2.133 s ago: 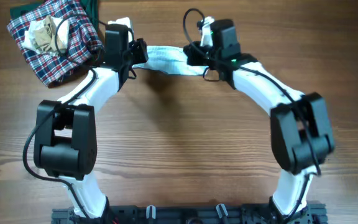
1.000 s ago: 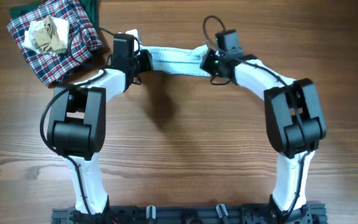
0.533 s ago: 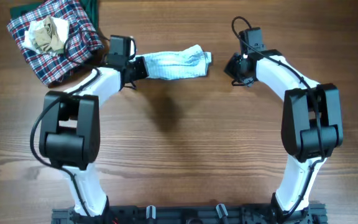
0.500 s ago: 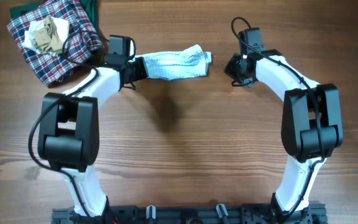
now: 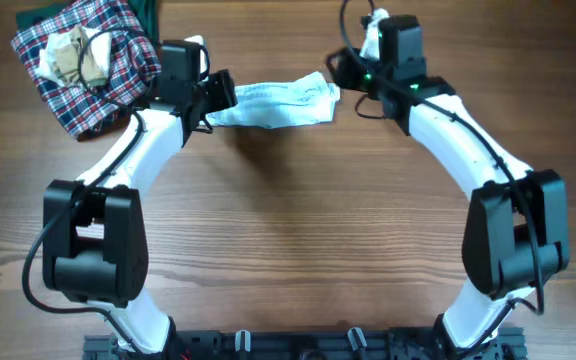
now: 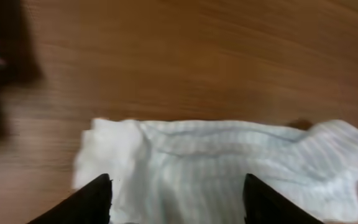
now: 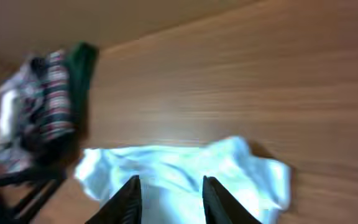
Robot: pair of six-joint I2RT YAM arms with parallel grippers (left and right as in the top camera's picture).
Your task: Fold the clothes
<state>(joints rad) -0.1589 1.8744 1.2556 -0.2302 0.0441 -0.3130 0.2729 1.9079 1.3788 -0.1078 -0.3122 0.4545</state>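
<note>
Brown wooden table [image 5: 288,220], both arms reaching toward its far side. Red, navy and white plaid cloth [image 5: 118,80] bunched at far left, with a dark green cloth [image 5: 148,15] poking out behind it and a small crumpled beige-tan cloth [image 5: 68,55] on top. Pale blue-white finely striped soft fabric pants [image 5: 273,100] lie as a rumpled strip on the wood at far centre, apart from the plaid pile, spanning between the grippers. Left gripper [image 5: 220,95] at the strip's left end, jaws wide apart, nothing clamped. Right gripper [image 5: 340,72] at the right end, jaws partly apart, holding nothing. Wrist views are blurred.
</note>
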